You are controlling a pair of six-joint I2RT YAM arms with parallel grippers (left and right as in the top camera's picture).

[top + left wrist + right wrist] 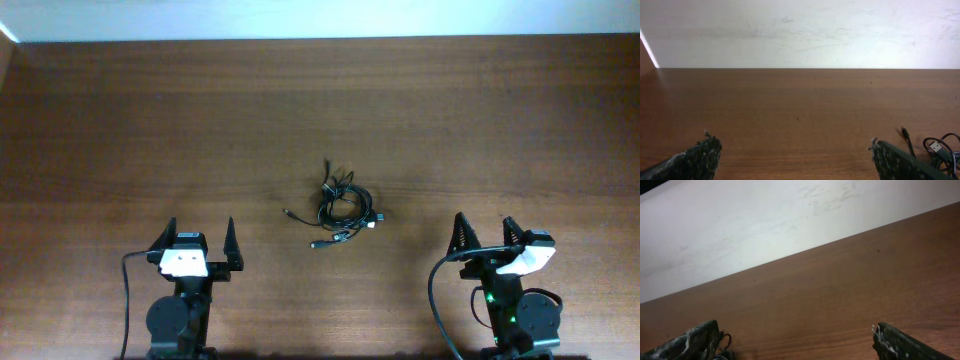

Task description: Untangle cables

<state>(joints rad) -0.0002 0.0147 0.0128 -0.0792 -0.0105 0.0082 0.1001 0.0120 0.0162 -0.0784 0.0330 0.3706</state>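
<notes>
Brown wood-grain table (120,120) fills the overhead view, with a pale wall (800,30) along its far edge at 12 o'clock. Near the middle of the table lie the cables (342,205), thin black cords looped into one small knotted bundle. Short ends poke out of it towards 12, 7 and 8 o'clock, and a silvery plug (372,222) sits at its 4 o'clock side. The left gripper (200,222) is at 7 o'clock in the view, its two fingers spread wide and holding nothing. The right gripper (483,218) is at 5 o'clock, also spread wide and holding nothing. Both are well apart from the bundle, which lies between them, towards 2 o'clock from the left gripper and 10 o'clock from the right.
</notes>
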